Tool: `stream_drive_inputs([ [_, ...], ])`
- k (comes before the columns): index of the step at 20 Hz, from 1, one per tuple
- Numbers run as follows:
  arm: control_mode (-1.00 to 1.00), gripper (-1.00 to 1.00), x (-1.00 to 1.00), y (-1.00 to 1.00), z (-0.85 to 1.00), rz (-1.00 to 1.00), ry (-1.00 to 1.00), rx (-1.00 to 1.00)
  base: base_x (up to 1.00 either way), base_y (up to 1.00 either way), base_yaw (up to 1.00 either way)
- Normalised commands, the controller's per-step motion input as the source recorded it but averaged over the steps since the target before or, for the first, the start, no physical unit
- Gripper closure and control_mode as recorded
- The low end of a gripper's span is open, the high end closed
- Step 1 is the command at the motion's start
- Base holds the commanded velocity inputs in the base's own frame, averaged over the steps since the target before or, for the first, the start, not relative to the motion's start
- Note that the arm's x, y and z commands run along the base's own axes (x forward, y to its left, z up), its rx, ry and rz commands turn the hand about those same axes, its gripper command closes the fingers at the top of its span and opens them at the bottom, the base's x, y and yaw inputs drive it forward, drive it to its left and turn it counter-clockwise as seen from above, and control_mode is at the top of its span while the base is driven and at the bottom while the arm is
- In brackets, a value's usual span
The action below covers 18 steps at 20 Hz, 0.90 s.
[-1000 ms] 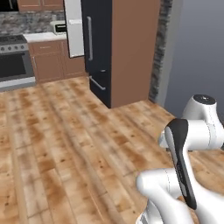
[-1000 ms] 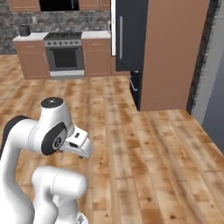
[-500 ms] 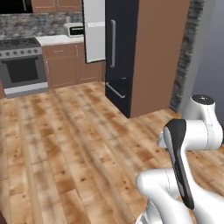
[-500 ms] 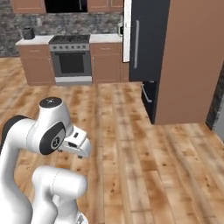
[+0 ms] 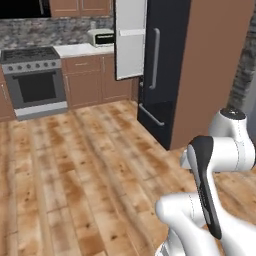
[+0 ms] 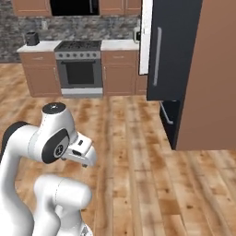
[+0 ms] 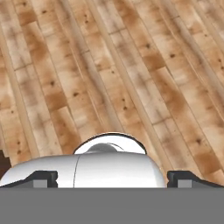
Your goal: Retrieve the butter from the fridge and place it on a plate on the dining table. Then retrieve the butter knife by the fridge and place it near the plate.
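Note:
The tall black fridge (image 5: 167,70) (image 6: 174,50) stands ahead, past a stretch of wooden floor. Its left door (image 5: 131,40) (image 6: 146,37) hangs open, white inner side towards me; the shelves inside are hidden from here. My arm is folded low over the base, with the hand (image 6: 79,151) pointing down at the floor. In the hand view the gripper (image 7: 113,178) is open, its dark fingertips (image 7: 41,178) far apart with nothing held between them. The butter, the plate, the dining table and the butter knife are out of view.
A tall brown panel (image 5: 215,70) (image 6: 213,73) flanks the fridge on the right. Left of the fridge run brown cabinets with a white counter (image 5: 80,49), a small appliance (image 5: 100,37) and a steel oven range (image 5: 35,80) (image 6: 80,69). Wooden floor (image 5: 75,175) lies between.
The whole picture has shifted as the base drove: the fridge now looks nearer and further right in both base views. The arm keeps its folded pose and the gripper stays open.

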Motion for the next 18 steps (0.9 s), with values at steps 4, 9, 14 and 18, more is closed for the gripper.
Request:
stream_drive_inputs([
  [4,1.0,-1.0,0.0,0.0,0.0,0.0,0.0,0.0,1.0,0.25,0.31],
  [9,1.0,-1.0,0.0,0.0,0.0,0.0,0.0,0.0,1.0,0.09,0.3],
  [14,1.0,-1.0,0.0,0.0,0.0,0.0,0.0,0.0,1.0,0.15,0.22],
  [18,1.0,-1.0,0.0,0.0,0.0,0.0,0.0,0.0,1.0,0.23,0.06],
])
